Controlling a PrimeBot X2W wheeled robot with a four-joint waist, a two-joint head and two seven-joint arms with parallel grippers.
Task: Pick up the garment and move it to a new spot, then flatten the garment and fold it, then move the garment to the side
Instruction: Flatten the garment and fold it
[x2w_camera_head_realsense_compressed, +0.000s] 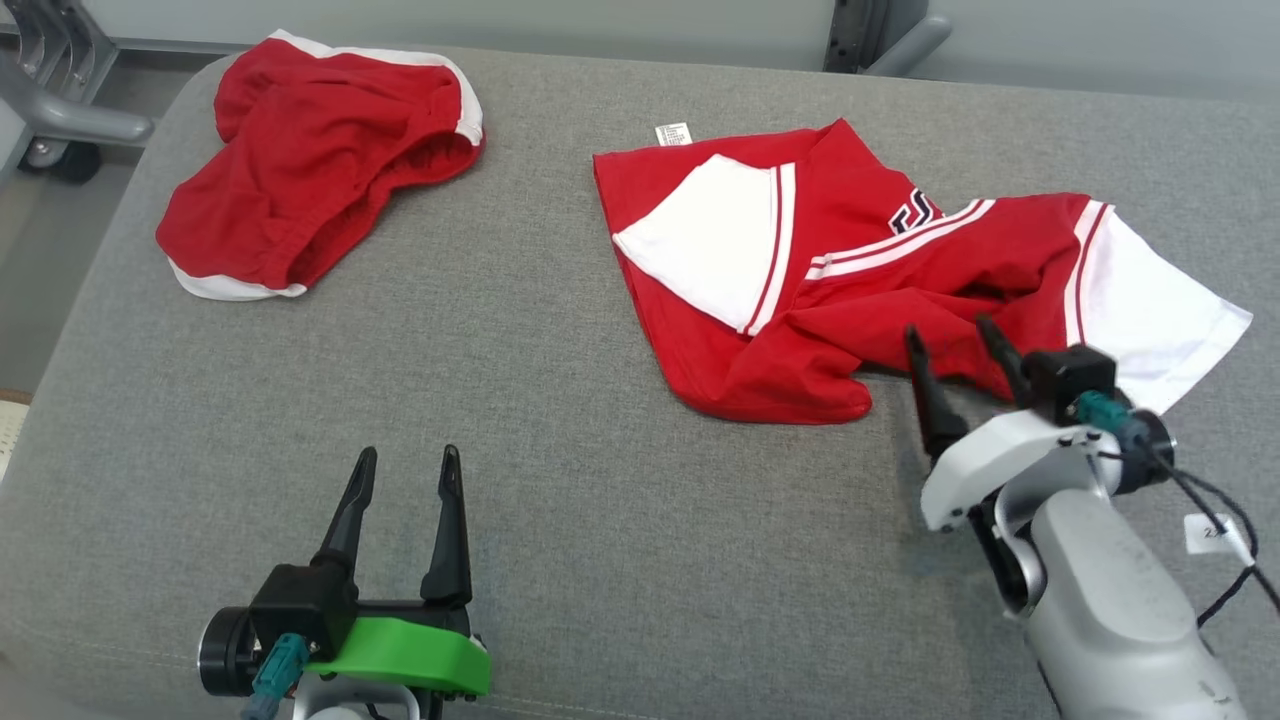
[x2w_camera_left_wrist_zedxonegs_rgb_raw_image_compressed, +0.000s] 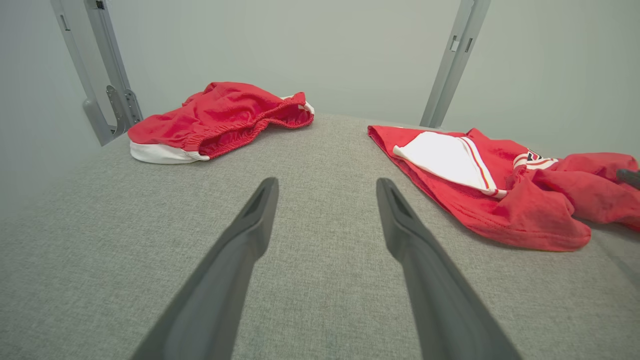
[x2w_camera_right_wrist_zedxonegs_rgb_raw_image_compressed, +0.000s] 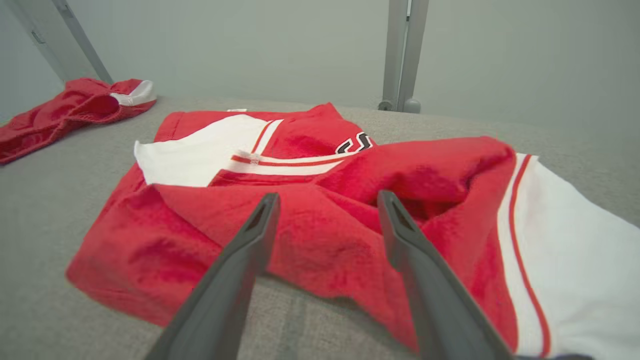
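The garment (x2w_camera_head_realsense_compressed: 880, 270) is a red and white shirt lying crumpled on the right half of the grey padded table (x2w_camera_head_realsense_compressed: 560, 380); it also appears as the garment (x2w_camera_left_wrist_zedxonegs_rgb_raw_image_compressed: 500, 195) and the garment (x2w_camera_right_wrist_zedxonegs_rgb_raw_image_compressed: 320, 220). My right gripper (x2w_camera_head_realsense_compressed: 950, 335) stands open at its near edge, fingertips just over the red cloth, holding nothing. In the right wrist view my right gripper (x2w_camera_right_wrist_zedxonegs_rgb_raw_image_compressed: 325, 200) has its fingers spread over a raised red fold. My left gripper (x2w_camera_head_realsense_compressed: 408, 462) is open above bare table at the lower left, well away from the shirt, as my left gripper (x2w_camera_left_wrist_zedxonegs_rgb_raw_image_compressed: 325, 185) confirms.
A second red piece with white trim, red shorts (x2w_camera_head_realsense_compressed: 320, 160), lies bunched at the table's far left corner. Grey metal frame posts (x2w_camera_left_wrist_zedxonegs_rgb_raw_image_compressed: 452, 60) rise behind the table. A white tag (x2w_camera_head_realsense_compressed: 1210, 532) hangs by the right arm's cable.
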